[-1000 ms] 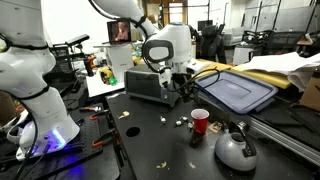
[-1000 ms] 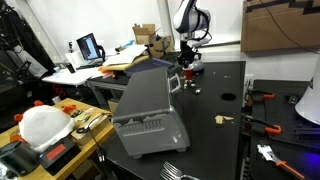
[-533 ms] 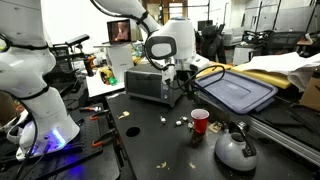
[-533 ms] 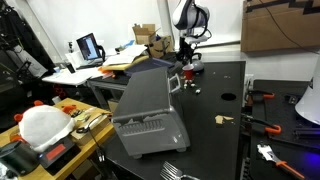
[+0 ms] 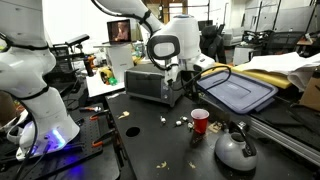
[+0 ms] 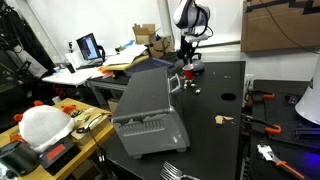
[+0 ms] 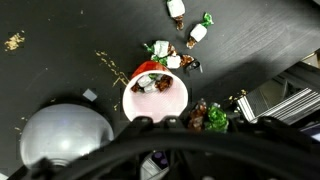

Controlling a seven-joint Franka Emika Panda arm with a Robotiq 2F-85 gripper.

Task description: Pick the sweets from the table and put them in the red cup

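Sweets [image 7: 198,33]: lie loose on the table [image 7: 70,40], gathered in a small scatter just beside the red cup [image 7: 147,72], on the side away from the kettle [image 7: 65,135]. Show white, green-tipped and dark wrappers; two pieces sit a little apart from the rest, and the nearest ones touch or almost touch the cup's rim as seen from the wrist. Red cup: stands upright on the matte black top, mouth open toward the wrist camera, pale inside; wrapped sweets inside. Kettle: sits close beside the cup, round and grey-silver. Gripper [image 5: 186,90]: hangs above the table, clear of the surface, near the cup and in front of the toaster oven [image 5: 148,85] in an exterior view. Closed down tight, with a green-and-dark sweet [image 7: 205,114] pinched at the fingertips in the wrist view, looming larger than the pieces on the table. Shows that piece beside the cup's rim, not over its mouth. Blue tray [image 5: 240,92]: rests behind the cup, well apart from the sweets. Pale crumbs [image 7: 14,42]: dot the table away from the cup. Arm [image 6: 190,18]: reaches down from above in both exterior views, white and rounded at the wrist.
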